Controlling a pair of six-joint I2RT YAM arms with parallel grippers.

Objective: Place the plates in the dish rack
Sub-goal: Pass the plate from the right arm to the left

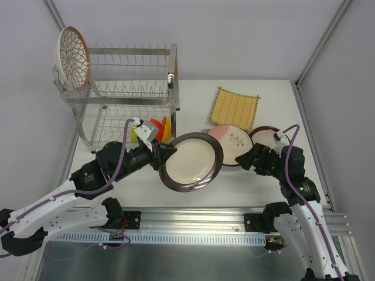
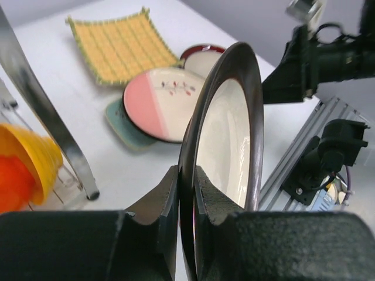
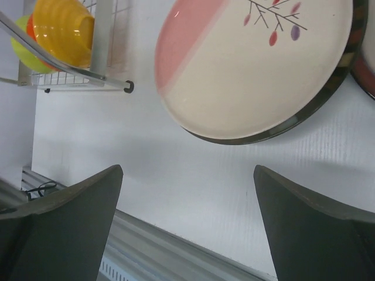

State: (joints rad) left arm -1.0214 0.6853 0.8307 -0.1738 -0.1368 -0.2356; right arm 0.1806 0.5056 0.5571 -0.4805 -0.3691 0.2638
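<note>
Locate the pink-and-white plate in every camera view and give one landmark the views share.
Top external: pink-and-white plate right of centre, just beyond the held dark-rimmed plate.
Left wrist: pink-and-white plate upper centre, lying flat.
Right wrist: pink-and-white plate top right, cut by the upper edge.
Shared landmark: the yellow bowl, left of the plate in every view.

A white table [image 1: 234, 187] stands between plain grey walls [image 1: 234, 35]. Thin metal posts [image 1: 323, 41] rise at its back corners, and an aluminium rail [image 1: 193, 218] runs along the near edge.
</note>
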